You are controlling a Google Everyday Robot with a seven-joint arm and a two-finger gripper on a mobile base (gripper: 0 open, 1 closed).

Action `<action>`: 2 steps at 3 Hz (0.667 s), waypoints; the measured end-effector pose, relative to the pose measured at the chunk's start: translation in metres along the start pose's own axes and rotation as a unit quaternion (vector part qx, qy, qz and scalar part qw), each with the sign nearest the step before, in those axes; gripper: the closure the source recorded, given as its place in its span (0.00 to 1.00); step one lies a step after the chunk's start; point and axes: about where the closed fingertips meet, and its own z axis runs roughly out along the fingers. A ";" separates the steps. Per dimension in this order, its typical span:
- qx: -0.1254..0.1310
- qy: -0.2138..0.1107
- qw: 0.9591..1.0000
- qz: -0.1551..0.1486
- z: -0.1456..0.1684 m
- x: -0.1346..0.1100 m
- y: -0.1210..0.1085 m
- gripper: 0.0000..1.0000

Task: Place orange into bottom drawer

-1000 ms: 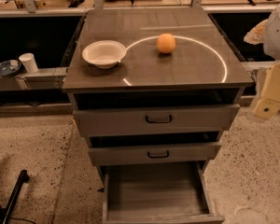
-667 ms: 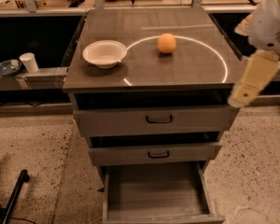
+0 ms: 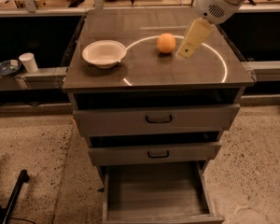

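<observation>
The orange (image 3: 166, 43) sits on the cabinet top (image 3: 149, 71), right of centre, inside a bright ring of light. My gripper (image 3: 184, 53) hangs from the white arm that comes in from the upper right; its cream tip is just right of the orange, close beside it and holding nothing. The bottom drawer (image 3: 156, 197) is pulled open at the foot of the cabinet, and its plank-like floor holds nothing. The two wider drawers above it, with black handles, are slightly open.
A white bowl (image 3: 104, 53) stands on the cabinet top, left of the orange. A white cup (image 3: 28, 62) and a dark dish (image 3: 7, 67) sit on a low ledge at the left. A black leg (image 3: 14, 195) lies on the speckled floor at lower left.
The arm has swung in from the right edge, leftward and up over the cabinet top, bringing the gripper next to the orange. The orange, bowl and drawers have not moved.
</observation>
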 end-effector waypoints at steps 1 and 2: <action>0.000 0.000 1.000 0.000 0.000 0.000 0.000 0.00; -0.021 -0.031 0.999 0.017 0.012 -0.010 -0.004 0.00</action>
